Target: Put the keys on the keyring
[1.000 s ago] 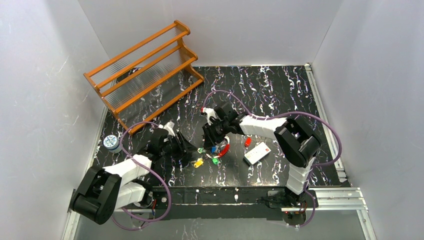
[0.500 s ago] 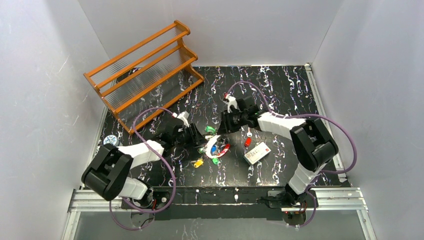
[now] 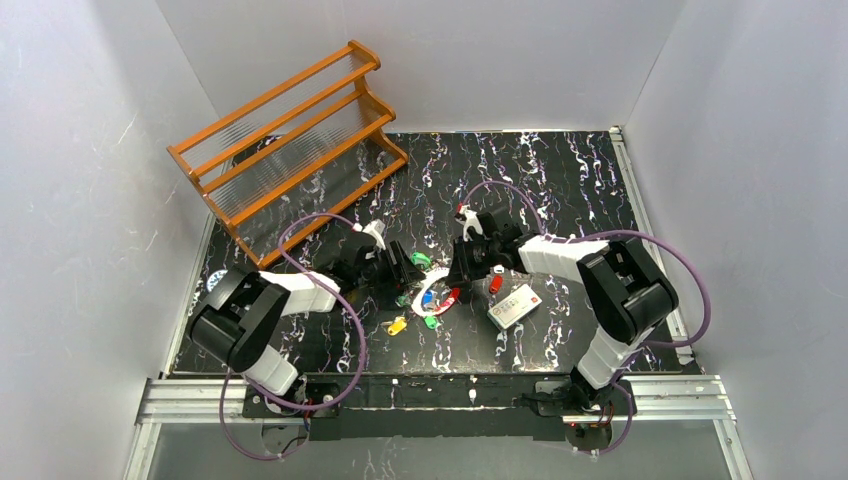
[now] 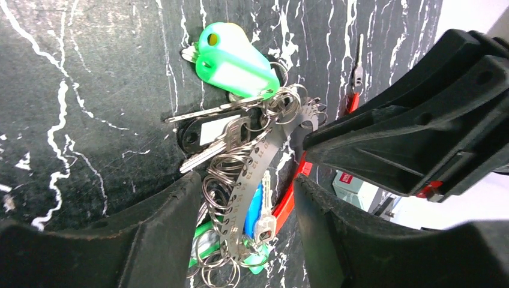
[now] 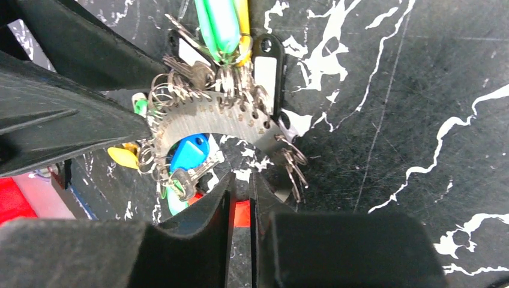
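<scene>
— How were the arms posed from above?
— Both were stretched low toward mid-table. The left fingers were pointed right and the right fingers left, with the keyring lying on the table between them. Coloured keys were clustered about it: green, blue, red, yellow. One red key lay apart, beside a white box.
— And through the left wrist?
— The left fingers were held spread and released, the keyring's end running between them. The keyring was shown as a curved grey metal strip, punched with holes and hung with many small wire rings. Tiny figures were stamped along it, too small to be read. A green tag carried a pale label window.
— The right wrist?
— The right fingers were drawn nearly together, a thin slit left between, at the strip's inner curve. Whether anything was pinched could not be told.
</scene>
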You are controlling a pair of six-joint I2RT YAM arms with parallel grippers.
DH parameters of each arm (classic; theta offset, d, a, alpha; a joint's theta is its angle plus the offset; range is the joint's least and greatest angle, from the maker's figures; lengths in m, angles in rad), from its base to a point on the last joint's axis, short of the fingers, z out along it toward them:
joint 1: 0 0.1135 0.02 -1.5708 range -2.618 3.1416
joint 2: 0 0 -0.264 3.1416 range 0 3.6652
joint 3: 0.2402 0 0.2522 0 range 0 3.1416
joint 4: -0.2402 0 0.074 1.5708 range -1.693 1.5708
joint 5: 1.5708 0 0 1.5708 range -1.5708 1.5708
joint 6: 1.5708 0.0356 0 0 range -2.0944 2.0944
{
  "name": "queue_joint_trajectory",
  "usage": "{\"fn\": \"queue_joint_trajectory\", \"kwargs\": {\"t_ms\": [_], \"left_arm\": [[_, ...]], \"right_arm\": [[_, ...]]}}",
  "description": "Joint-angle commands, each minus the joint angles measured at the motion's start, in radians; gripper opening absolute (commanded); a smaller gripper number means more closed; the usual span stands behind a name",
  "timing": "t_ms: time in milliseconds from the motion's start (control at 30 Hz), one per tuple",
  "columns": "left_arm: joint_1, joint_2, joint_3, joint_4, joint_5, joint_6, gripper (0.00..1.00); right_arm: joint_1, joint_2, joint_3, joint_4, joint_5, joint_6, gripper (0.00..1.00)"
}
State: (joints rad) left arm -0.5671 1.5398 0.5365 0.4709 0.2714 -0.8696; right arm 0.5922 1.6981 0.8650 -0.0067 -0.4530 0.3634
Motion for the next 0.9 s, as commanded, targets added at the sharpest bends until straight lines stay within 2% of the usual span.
{"fn": "queue_joint_trajectory", "kwargs": {"t_ms": [0,300,400,500,567,700,867], "left_arm": [[-0.009,0.035,-0.033,0.090,0.038,-0.059,0.54],[-0.019,-0.084,-0.099,0.323,0.098,-0.134,0.40],[-0.020,-0.131,-0.105,0.354,0.117,-0.128,0.37],[-0.020,-0.174,-0.115,0.350,0.111,-0.097,0.37],[-0.020,-0.199,-0.117,0.296,0.082,-0.056,0.39],[-0.020,-0.209,-0.071,0.073,0.016,0.046,0.50],[-0.022,-0.178,-0.004,-0.145,-0.069,0.150,0.53]], "right_arm": [[0.002,0.034,-0.009,-0.040,0.037,-0.018,0.21],[0.002,0.078,0.001,-0.023,0.019,-0.031,0.13],[0.001,0.083,0.007,-0.013,-0.012,-0.036,0.14],[0.003,0.057,0.007,-0.001,-0.037,-0.041,0.19],[0.002,0.032,0.009,-0.006,-0.028,-0.043,0.27],[0.003,-0.032,0.000,-0.031,0.015,-0.042,0.40],[0.002,-0.079,-0.019,-0.046,0.032,-0.033,0.48]]}}
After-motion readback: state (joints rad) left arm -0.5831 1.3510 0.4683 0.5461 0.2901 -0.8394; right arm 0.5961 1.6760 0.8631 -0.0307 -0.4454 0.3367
